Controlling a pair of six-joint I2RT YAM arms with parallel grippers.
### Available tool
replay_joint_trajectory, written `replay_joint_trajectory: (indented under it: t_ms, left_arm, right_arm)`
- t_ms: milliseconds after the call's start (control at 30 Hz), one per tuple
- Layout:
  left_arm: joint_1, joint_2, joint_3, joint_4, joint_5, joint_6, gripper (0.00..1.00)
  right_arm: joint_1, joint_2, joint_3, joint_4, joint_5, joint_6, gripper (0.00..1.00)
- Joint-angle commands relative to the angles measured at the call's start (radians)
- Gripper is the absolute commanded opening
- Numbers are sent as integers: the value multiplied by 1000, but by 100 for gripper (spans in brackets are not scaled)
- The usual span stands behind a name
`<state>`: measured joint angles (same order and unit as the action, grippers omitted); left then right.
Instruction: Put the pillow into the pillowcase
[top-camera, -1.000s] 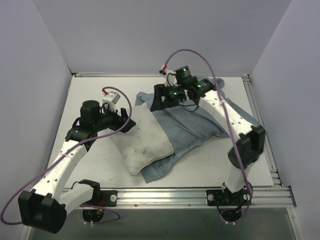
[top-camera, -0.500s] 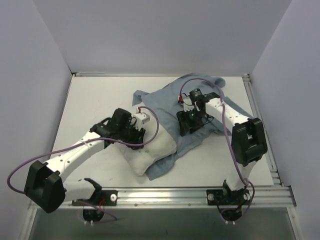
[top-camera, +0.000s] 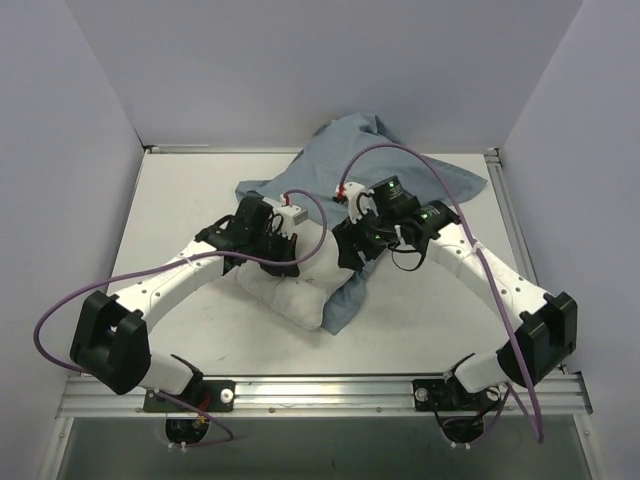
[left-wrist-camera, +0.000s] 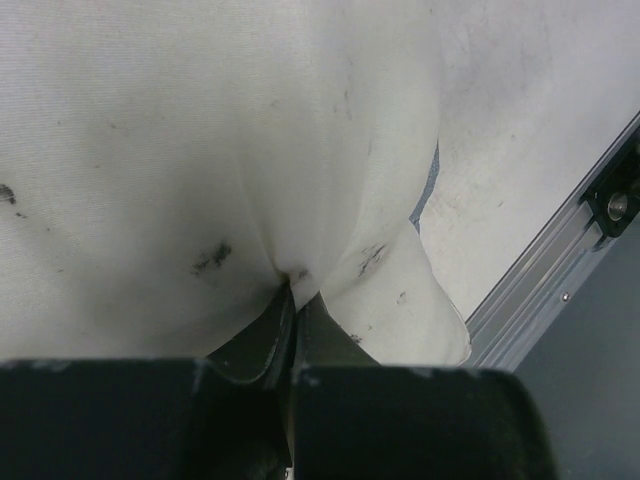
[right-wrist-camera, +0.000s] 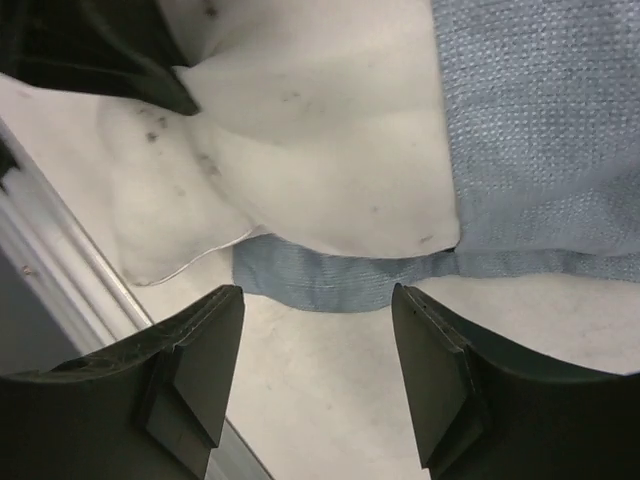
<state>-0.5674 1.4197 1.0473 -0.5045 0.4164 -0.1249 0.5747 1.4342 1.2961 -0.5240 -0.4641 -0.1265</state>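
1. Found pillow (left-wrist-camera: 150, 130) white, flecked with small dark smudges.
2. Recorded pillowcase (right-wrist-camera: 540, 120) blue-grey, plain fine weave.
3. Noted worktop (top-camera: 180, 200) off-white, with silver rail (top-camera: 320, 385) along near edge.
4. Logged right end effector (right-wrist-camera: 315, 300) black, cables (top-camera: 38, 335) purple.

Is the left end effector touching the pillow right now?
Touching. The left wrist view shows the left end effector shut on a pinched fold of the pillow, with the fabric puckering at its tips.

No legible text, label, brand, number or sign in any view — dark marks on the plump white fabric pillow (left-wrist-camera: 150, 150) are smudges and specks, not characters.
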Motion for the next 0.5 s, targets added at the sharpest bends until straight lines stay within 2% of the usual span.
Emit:
replay_joint_trajectory:
  t_ms: [0,167,300,400,433,467]
  left_arm:
    - [8,12,33,55,41,-25,0]
    - [8,5,25,54,42,-24,0]
    - [11,-13,13,57,30,-24,0]
    - [18,-18,-1,61,19,-30,0]
    - [23,-18,-1,64,19,-36,0]
    - [27,-16,-4,69,22,-44,0]
  right_arm:
    - [-6,103,-12,76,180,-41,61]
    - [-25,204,61,150,277,-41,58]
    - [-27,215,60,213,323,-81,55]
    - [-45,244,77,213,311,-85,45]
    - [-52,246,80,214,297,-88,33]
    - [-59,247,83,203,280,-88,26]
